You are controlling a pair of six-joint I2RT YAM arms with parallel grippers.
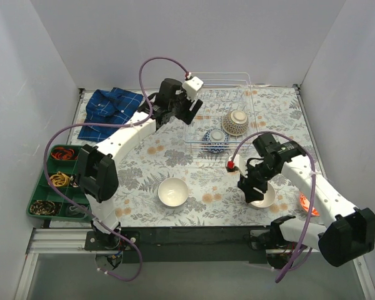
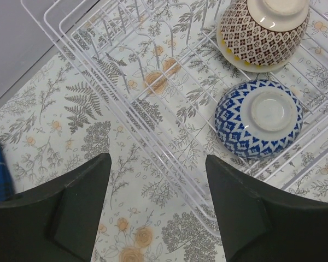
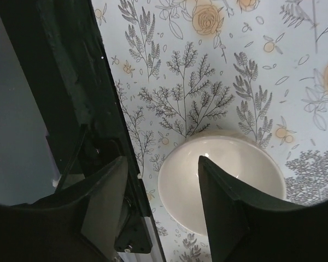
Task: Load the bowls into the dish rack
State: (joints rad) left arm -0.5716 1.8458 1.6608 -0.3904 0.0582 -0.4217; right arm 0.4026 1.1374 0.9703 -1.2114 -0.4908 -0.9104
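The white wire dish rack (image 1: 220, 103) stands at the back middle and holds a brown-patterned bowl (image 1: 235, 122) and a blue-patterned bowl (image 1: 215, 140), both upside down. My left gripper (image 1: 186, 110) is open and empty, hovering over the rack's left edge (image 2: 153, 158); its view shows the blue bowl (image 2: 259, 117) and the brown bowl (image 2: 262, 33). A white bowl (image 1: 173, 191) sits upright on the mat at front centre. My right gripper (image 1: 251, 187) is open over a second white bowl (image 1: 264, 199); its jaws (image 3: 161, 164) are still well above that bowl's (image 3: 218, 180) rim.
A blue plaid cloth (image 1: 112, 107) lies at the back left. A green compartment tray (image 1: 55, 181) with small items sits at the left edge. An orange object (image 1: 305, 201) lies beside the right arm. The table's black front edge (image 3: 71, 82) is close to the right gripper.
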